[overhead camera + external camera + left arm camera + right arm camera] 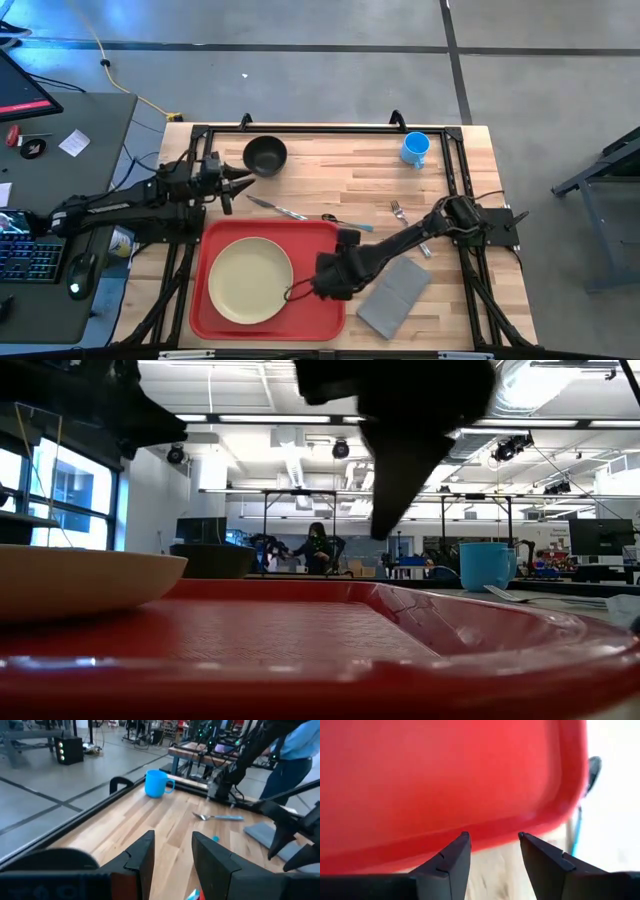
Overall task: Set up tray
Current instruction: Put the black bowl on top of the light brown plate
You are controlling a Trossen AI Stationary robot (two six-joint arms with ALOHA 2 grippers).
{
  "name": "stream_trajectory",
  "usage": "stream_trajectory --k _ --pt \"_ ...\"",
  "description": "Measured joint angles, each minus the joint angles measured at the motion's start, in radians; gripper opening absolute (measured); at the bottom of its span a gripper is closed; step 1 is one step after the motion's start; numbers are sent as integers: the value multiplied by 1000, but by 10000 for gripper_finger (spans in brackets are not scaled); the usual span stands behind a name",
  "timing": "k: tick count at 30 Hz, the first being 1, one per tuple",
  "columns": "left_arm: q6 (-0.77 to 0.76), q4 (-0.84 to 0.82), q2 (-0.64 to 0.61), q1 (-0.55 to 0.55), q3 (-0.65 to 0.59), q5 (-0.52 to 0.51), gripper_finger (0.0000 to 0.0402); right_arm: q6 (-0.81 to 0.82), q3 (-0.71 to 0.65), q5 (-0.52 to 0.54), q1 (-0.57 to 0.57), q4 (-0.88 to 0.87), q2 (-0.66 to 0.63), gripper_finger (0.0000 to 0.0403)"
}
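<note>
At the near edge of the pale wooden surface [340,175], toward its left corner, lies the large red rectangular plastic tray [325,235] with rounded corners and a low rim; a round cream plate [250,281] rests inside it, toward the tray's left side; the right gripper [340,258] hangs over the tray's right half, just beside the plate's edge, its jaws parted with nothing between them; in the right wrist view the two dark fingers [451,862] frame the tray's rim, with bare wood beneath the gap; whether they touch the tray cannot be told. The left gripper [246,180] waits near the far left corner, just beside a black round bowl [265,154], its jaws apart and empty, well clear of the tray. A flat grey rectangular napkin [395,297] lies just right of the tray; a blue mug [415,149] stands by the far right corner.
</note>
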Motion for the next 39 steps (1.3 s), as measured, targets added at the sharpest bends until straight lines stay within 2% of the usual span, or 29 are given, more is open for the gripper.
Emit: stream_trajectory --k 3,8,11,16,19,23,25,28,31,34,39 --pt "25 70 75 0 0 -6 165 -54 -10 95 14 13 0 165" --pt "45 92 244 1 41 -19 165 -176 -10 107 -50 40 0 165" --pt "43 59 354 1 88 -32 165 -246 -10 51 -102 23 0 165" --pt "14 -108 523 2 219 -185 166 -377 -10 -134 -175 23 -31 165" --pt "14 -236 609 30 327 -188 166 -409 -10 -211 -202 16 -71 165" --pt "28 -399 728 101 449 -179 166 -412 -32 -252 -205 5 -150 165" --pt "61 -446 782 161 482 -124 166 -410 -103 -292 -198 68 -208 165" --pt "106 -479 851 257 500 8 166 -379 -283 -396 -182 243 -314 165" --pt "194 -486 898 308 500 36 166 -281 -467 -426 -154 389 -441 165" --pt "266 -478 926 322 509 28 166 -196 -622 -356 -114 525 -570 165" --pt "302 -503 958 321 531 76 166 -181 -837 -158 -56 777 -760 165"
